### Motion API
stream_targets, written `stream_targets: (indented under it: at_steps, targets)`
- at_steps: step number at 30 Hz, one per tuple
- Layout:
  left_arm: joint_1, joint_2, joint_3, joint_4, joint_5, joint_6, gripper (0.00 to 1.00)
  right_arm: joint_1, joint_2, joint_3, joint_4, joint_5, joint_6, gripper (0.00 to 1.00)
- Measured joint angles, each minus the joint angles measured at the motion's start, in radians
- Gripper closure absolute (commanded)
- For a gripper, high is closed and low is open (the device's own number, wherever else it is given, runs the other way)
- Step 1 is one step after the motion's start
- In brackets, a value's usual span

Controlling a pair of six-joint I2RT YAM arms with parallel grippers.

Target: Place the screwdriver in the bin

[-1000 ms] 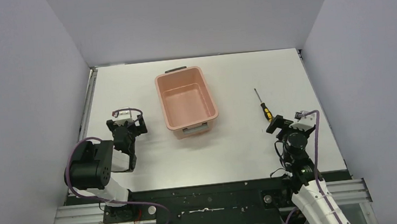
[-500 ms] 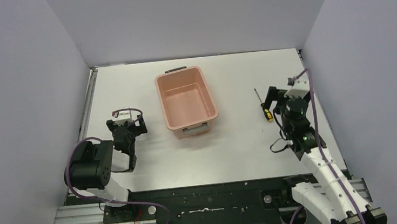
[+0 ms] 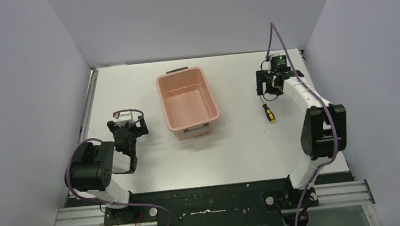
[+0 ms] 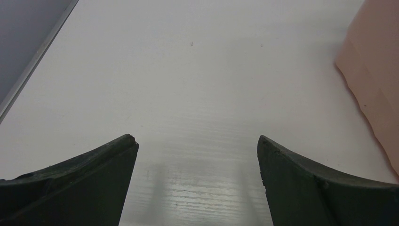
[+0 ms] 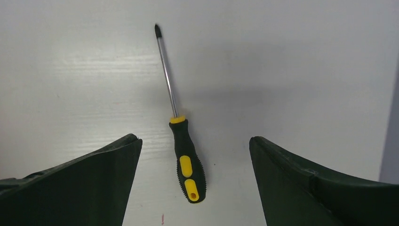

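Observation:
The screwdriver (image 3: 268,111) lies flat on the white table, right of the bin, with its yellow-and-black handle toward the near side. The salmon-pink bin (image 3: 187,100) stands empty at the table's middle back. My right gripper (image 3: 270,87) is open and hovers above the screwdriver's shaft end, not touching it. In the right wrist view the screwdriver (image 5: 187,157) lies between my spread fingers, and the right gripper (image 5: 195,140) holds nothing. My left gripper (image 3: 127,128) is open and empty, low over the table left of the bin; in the left wrist view the left gripper (image 4: 196,139) frames bare table.
The bin's side wall (image 4: 376,70) shows at the right edge of the left wrist view. Lilac walls close in the table at the left, back and right; the right wall (image 5: 394,117) is near my right gripper. A metal rail (image 3: 91,100) runs along the table's left edge.
My right arm has swung up from the near right corner and stretched out toward the back, bringing the open gripper over the screwdriver. The left arm, bin and screwdriver have not moved.

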Motion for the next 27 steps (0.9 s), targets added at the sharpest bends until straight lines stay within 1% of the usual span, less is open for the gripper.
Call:
stream_targets:
  at_steps: [3,4,5,6,7,8,9,11,14,17,20,22,27]
  targets:
    - [0.000,0.000,0.000,0.000,0.000,0.000,0.03,-0.001,0.143,0.007,-0.060,-0.046,-0.015,0.19]
    - [0.000,0.000,0.000,0.000,0.000,0.000,0.03,-0.001,0.174,0.007,-0.074,-0.055,-0.019,0.22]
    - [0.000,0.000,0.000,0.000,0.000,0.000,0.03,-0.001,0.211,0.003,-0.083,-0.066,-0.024,0.28]
    - [0.000,0.000,0.000,0.000,0.000,0.000,0.03,-0.001,0.234,-0.002,-0.088,-0.069,-0.027,0.38]
    - [0.000,0.000,0.000,0.000,0.000,0.000,0.03,0.000,0.250,-0.010,-0.090,-0.069,-0.029,0.50]
    - [0.000,0.000,0.000,0.000,0.000,0.000,0.03,0.001,0.257,-0.017,-0.092,-0.072,-0.030,0.65]
    - [0.000,0.000,0.000,0.000,0.000,0.000,0.03,0.002,0.259,-0.019,-0.092,-0.083,-0.029,0.77]
    - [0.000,0.000,0.000,0.000,0.000,0.000,0.03,0.003,0.259,-0.019,-0.089,-0.078,-0.031,0.99]
    - [0.000,0.000,0.000,0.000,0.000,0.000,0.03,0.003,0.263,-0.004,-0.106,-0.059,-0.032,1.00]
    - [0.000,0.000,0.000,0.000,0.000,0.000,0.03,0.007,0.272,0.058,-0.183,-0.042,-0.034,1.00]
    - [0.000,0.000,0.000,0.000,0.000,0.000,0.03,0.014,0.270,0.194,-0.288,-0.032,-0.033,1.00]
    - [0.000,0.000,0.000,0.000,0.000,0.000,0.03,0.019,0.267,0.315,-0.345,-0.032,-0.022,1.00]
    - [0.000,0.000,0.000,0.000,0.000,0.000,0.03,0.035,0.227,0.604,-0.479,-0.036,0.048,1.00]
